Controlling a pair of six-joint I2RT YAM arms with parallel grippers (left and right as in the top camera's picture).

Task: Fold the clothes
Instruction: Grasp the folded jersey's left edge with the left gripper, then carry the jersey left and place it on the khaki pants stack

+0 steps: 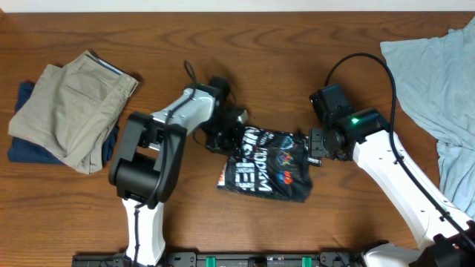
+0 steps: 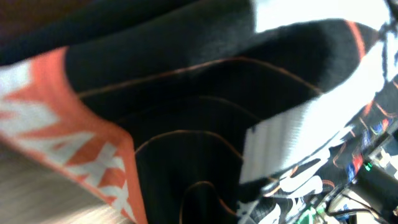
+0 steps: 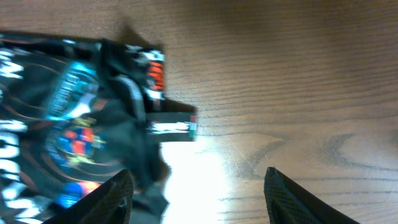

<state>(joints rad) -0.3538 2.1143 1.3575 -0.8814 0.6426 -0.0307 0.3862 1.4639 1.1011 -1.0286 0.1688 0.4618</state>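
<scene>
Black short-sleeved jersey with orange contour lines (image 1: 271, 167) lay folded on brown wooden bench (image 1: 185, 44), filling left wrist view. Left end effector (image 1: 221, 137) at its edge, grip unreadable. Right end effector (image 3: 198, 173) gaped empty beside it. Likely light, limp, slippery: pinch corners.

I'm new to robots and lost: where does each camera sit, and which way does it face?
Overhead: above the table, facing straight down on the jersey; both arms show.
Left wrist: on the left arm, close up on the jersey's fabric; no jaws visible.
Right wrist: on the right arm, facing down at the table and jersey edge; open jaws at the bottom.
Shared: all three show the jersey.
</scene>
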